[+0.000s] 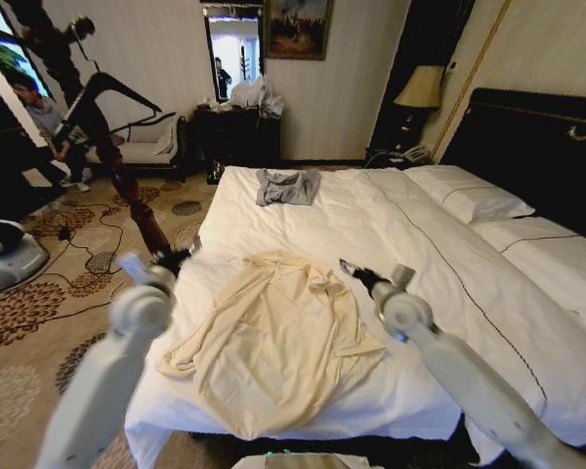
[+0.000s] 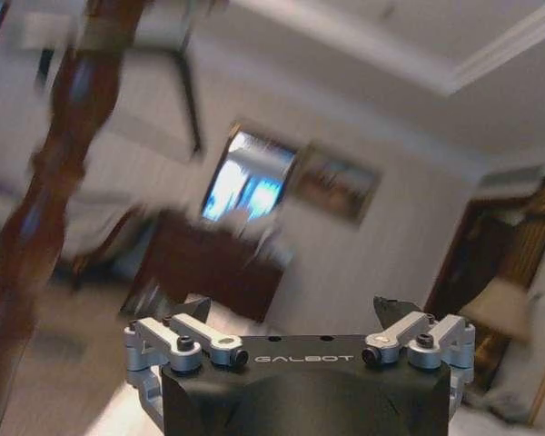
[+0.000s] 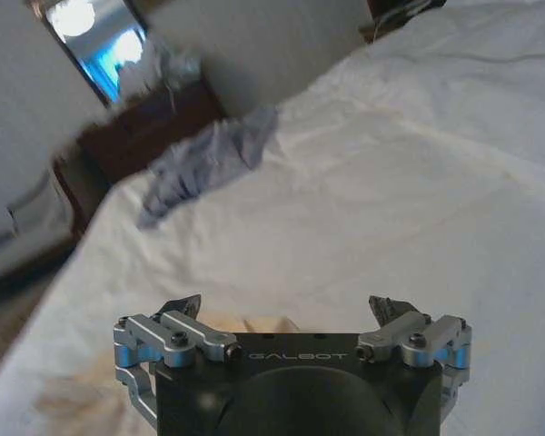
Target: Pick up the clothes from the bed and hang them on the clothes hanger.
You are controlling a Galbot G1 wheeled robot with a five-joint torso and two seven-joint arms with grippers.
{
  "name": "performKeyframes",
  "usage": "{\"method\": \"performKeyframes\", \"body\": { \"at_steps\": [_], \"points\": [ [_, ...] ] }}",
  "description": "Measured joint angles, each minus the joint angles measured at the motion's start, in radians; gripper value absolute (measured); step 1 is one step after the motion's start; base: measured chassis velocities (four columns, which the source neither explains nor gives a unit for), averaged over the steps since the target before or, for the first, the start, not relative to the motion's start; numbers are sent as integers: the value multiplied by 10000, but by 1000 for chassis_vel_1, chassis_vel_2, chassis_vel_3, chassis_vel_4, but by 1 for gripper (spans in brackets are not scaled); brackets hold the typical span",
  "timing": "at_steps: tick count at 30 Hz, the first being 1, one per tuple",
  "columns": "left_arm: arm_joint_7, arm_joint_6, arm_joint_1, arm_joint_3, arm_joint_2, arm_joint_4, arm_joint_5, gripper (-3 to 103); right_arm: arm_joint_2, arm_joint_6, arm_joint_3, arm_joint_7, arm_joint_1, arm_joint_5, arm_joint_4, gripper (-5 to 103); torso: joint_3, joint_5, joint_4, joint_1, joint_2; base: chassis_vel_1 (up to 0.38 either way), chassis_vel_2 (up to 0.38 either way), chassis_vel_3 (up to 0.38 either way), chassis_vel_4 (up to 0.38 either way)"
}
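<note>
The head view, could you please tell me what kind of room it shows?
Probably a hotel bedroom: a wide white bed with pillows and a dark gold-trimmed headboard, a bedside lamp, and patterned carpet.

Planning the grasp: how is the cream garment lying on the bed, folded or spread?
Spread. The cream garment lies flat, rumpled, on the bed, sleeves out, its lower part reaching the near edge.

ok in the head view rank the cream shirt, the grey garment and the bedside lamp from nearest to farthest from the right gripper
1. The cream shirt, right beside the right gripper, spread at the near side of the bed.
2. The grey garment, farther up the sheet near the far edge.
3. The bedside lamp, off the bed by the headboard corner.
</note>
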Motion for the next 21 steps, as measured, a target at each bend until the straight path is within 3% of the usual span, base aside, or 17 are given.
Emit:
{"method": "performKeyframes", "body": {
  "at_steps": [4,7,12,17,21],
  "points": [
    [81,1,-262,-698,794,-373,-682,100,11,179,975,-864,-1019,-360,575,100,-1,-4,1,-1,1,0,0,0,0],
    [244,31,67,-1272,975,-1018,-1056,100,124,449,1041,-1151,-1655,-926,611,100,0,-3,-5,0,0,0,0,0,0],
    [1080,54,995,-1914,627,-2127,-1200,100,768,808,341,-1226,-1595,-613,197,100,1,-2,1,1,0,0,0,0,0],
    [1165,133,1776,-2211,257,-2591,-1157,100,1575,853,-310,-1240,-874,-149,-990,100,2,-2,3,1,0,0,0,0,0],
    [1162,146,2115,-2404,71,-2602,-1120,100,2118,866,-752,-1215,-178,-477,-2036,100,3,-2,1,4,-2,0,0,0,0]
  ]
}}
